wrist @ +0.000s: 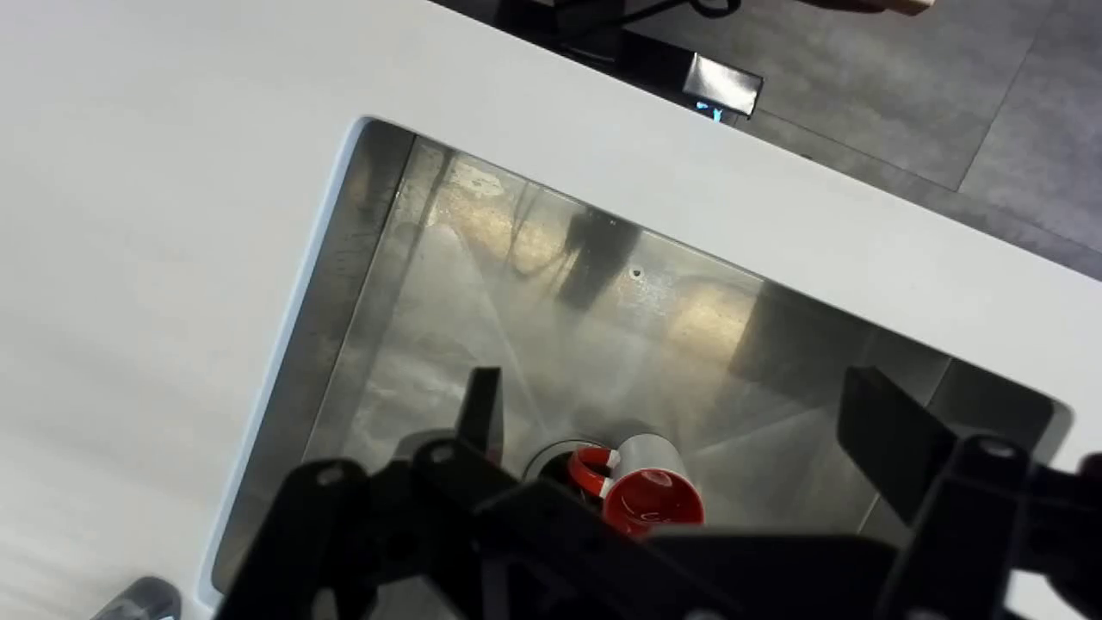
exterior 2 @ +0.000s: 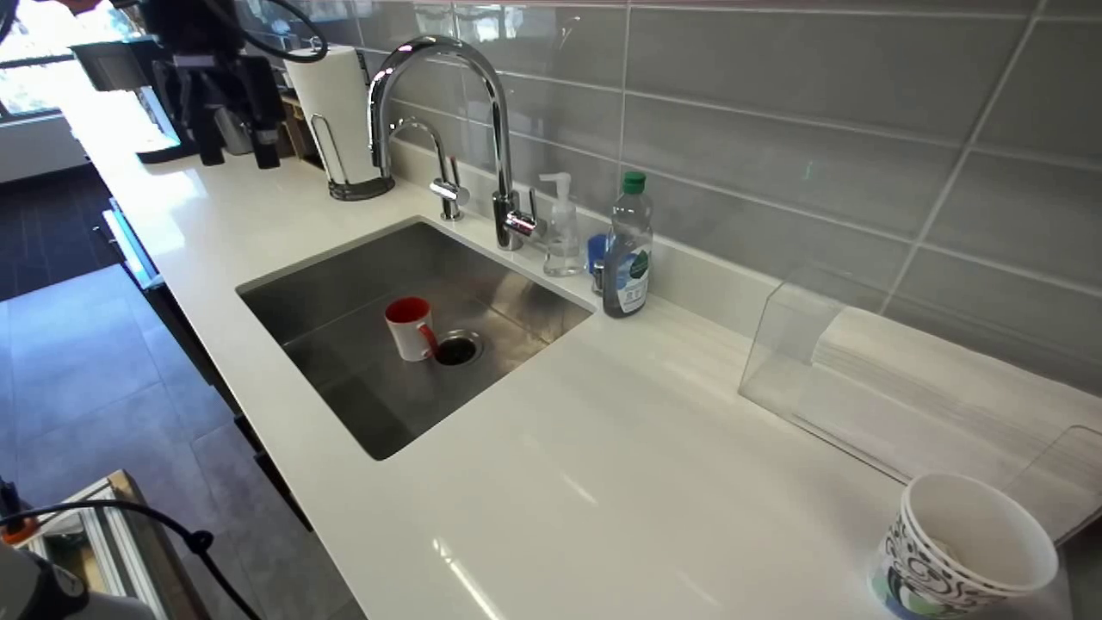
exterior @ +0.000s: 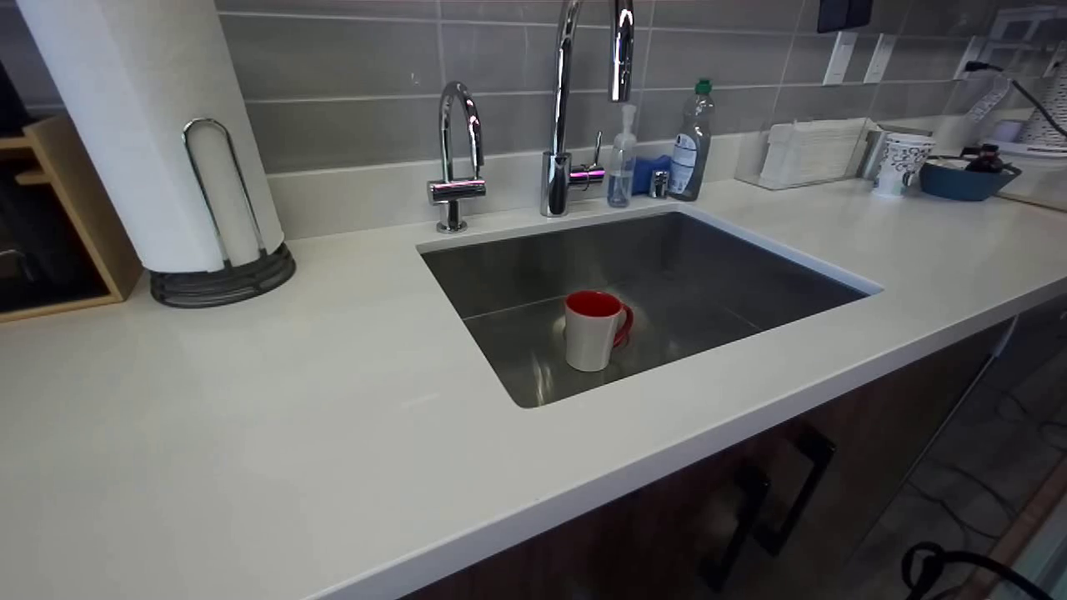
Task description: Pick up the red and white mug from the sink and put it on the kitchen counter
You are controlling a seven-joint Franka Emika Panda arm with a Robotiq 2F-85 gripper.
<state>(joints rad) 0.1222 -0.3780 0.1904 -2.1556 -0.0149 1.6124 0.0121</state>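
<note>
The mug, white outside with red inside and a red handle, stands upright in the sink beside the drain. It shows in both exterior views [exterior: 588, 343] [exterior 2: 410, 337] and in the wrist view [wrist: 652, 461], where its lower edge is partly hidden by the gripper. The sink [exterior: 700, 283] [exterior 2: 344, 280] [wrist: 551, 336] is a stainless steel basin set in the white kitchen counter [exterior: 250, 433] [exterior 2: 534, 482] [wrist: 146, 258]. My gripper [exterior 2: 239, 157] is open and empty, high above the counter in an exterior view. In the wrist view its fingers [wrist: 676, 383] are wide apart, with the mug below between them.
A tall chrome faucet [exterior: 560, 108] and a smaller one [exterior: 450, 158] stand behind the sink. A soap pump [exterior: 621, 167] and a dish soap bottle [exterior: 690, 150] stand there too. A paper towel roll [exterior: 158, 125], napkin holder [exterior: 813, 154] and paper cups [exterior 2: 947, 551] are on the counter.
</note>
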